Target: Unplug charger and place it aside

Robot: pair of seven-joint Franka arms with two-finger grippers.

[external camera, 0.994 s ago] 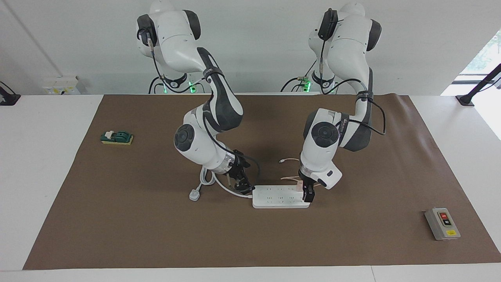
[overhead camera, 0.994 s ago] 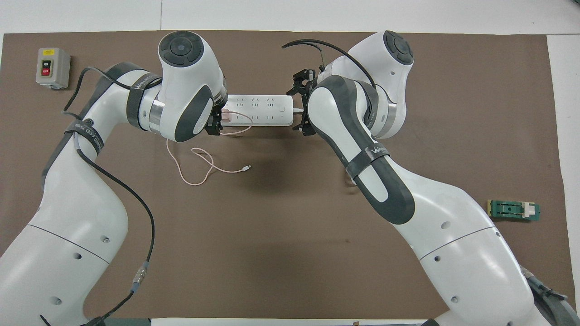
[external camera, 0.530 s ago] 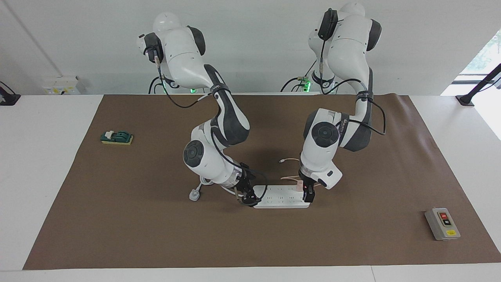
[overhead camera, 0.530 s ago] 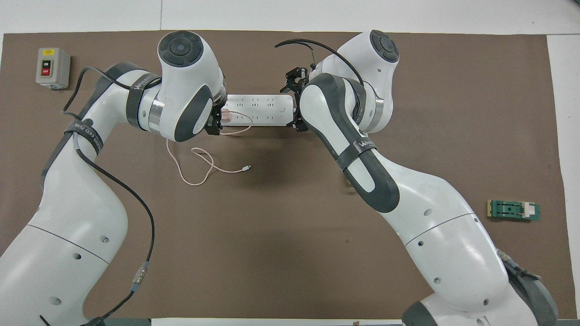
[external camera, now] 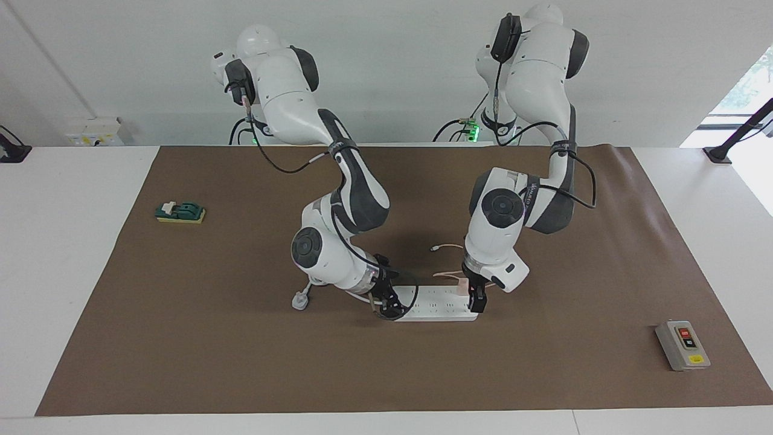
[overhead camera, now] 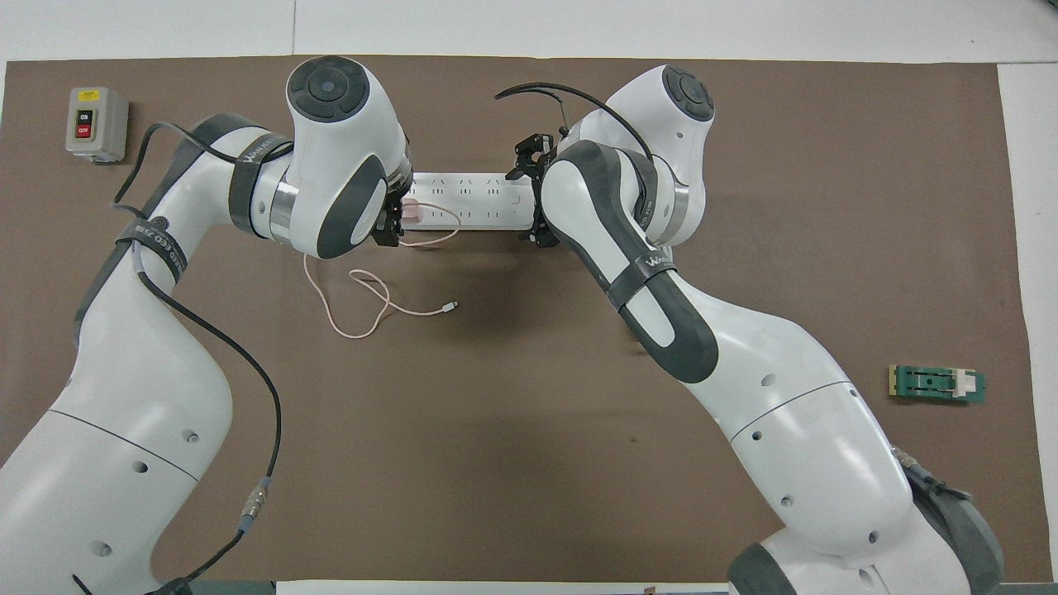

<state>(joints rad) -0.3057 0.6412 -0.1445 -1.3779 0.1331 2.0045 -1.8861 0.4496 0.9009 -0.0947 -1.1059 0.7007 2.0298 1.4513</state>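
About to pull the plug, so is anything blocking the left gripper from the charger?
Nothing visible. The left gripper is already down at the charger, which sits plugged in the power strip; the right gripper is at the strip's other end.

Both arms have glossy white shells with dark grey joint sections and round grey caps at the elbows. A thin black cable runs along each arm, held by a black strap with white lettering. Above the black fingers sits a silver metal ring.
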